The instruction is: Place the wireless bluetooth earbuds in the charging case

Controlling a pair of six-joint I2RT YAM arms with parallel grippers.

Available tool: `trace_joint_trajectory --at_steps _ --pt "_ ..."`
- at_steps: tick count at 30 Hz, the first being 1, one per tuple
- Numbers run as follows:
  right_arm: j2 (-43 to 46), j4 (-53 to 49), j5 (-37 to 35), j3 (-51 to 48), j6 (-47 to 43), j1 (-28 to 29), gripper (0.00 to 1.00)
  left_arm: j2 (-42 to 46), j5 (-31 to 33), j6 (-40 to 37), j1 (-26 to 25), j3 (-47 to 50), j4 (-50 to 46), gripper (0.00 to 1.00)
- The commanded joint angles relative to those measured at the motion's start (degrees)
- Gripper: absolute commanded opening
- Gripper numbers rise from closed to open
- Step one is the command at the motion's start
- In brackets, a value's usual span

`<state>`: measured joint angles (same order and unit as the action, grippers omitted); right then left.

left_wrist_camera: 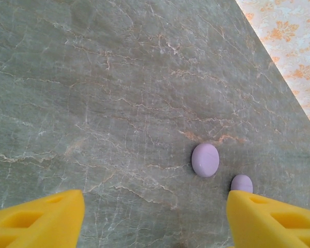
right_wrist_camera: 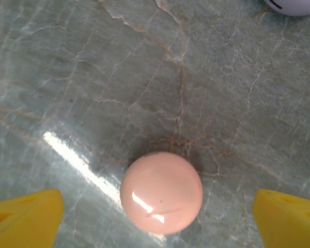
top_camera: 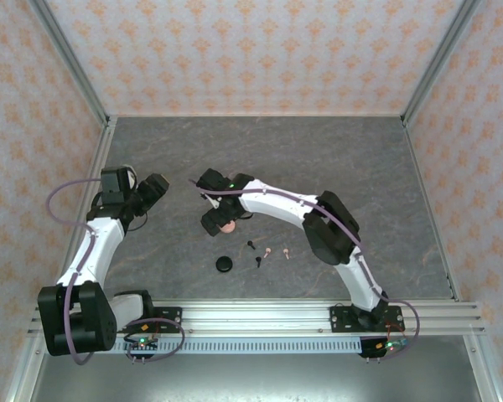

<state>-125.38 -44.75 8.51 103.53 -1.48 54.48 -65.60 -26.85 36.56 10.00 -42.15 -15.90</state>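
The charging case under my right gripper (right_wrist_camera: 158,214) is a closed, glossy pink round case (right_wrist_camera: 161,192); it lies on the table between the wide-open yellow fingers (right_wrist_camera: 26,214), untouched. From above, that gripper (top_camera: 219,221) hovers over the pink case (top_camera: 228,226). Just in front lie two black earbuds (top_camera: 251,245) (top_camera: 258,262) and two pink earbuds (top_camera: 268,253) (top_camera: 285,251), loose on the table. My left gripper (top_camera: 155,189) is at the left, open and empty (left_wrist_camera: 155,219). Ahead of it lie two closed lilac round cases (left_wrist_camera: 205,159) (left_wrist_camera: 242,182), the nearer one partly behind the right finger (left_wrist_camera: 268,219).
A closed black round case (top_camera: 225,264) sits near the front of the grey marble table (top_camera: 335,151). The edge of a pale round case (right_wrist_camera: 294,5) shows at the top right of the right wrist view. Patterned walls (top_camera: 260,50) enclose the table on three sides.
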Motion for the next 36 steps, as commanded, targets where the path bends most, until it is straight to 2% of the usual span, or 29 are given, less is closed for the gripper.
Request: trace_joint_trajectory --at_steps 1,7,22,28,36 --pt "-2.93 -4.0 -4.33 3.34 1.99 0.1 0.95 1.27 -1.84 -0.43 0.52 0.51 -1.06 0.73" --pt "-4.56 -6.0 -7.54 3.03 3.18 -0.12 0.95 1.11 -2.07 -0.17 0.47 0.5 -0.95 0.73" --pt "3.2 -3.2 -6.76 -9.25 6.34 -1.92 0.94 0.83 -1.89 -0.26 0.51 0.4 -1.7 0.73" --pt "5.32 -2.15 -5.68 -12.26 7.58 -3.3 0.94 0.83 -1.85 -0.26 0.5 0.51 -1.72 0.73" --pt "8.34 -0.3 -1.24 -13.26 4.76 -3.61 0.94 0.99 -1.74 -0.52 0.51 0.41 -2.02 0.74"
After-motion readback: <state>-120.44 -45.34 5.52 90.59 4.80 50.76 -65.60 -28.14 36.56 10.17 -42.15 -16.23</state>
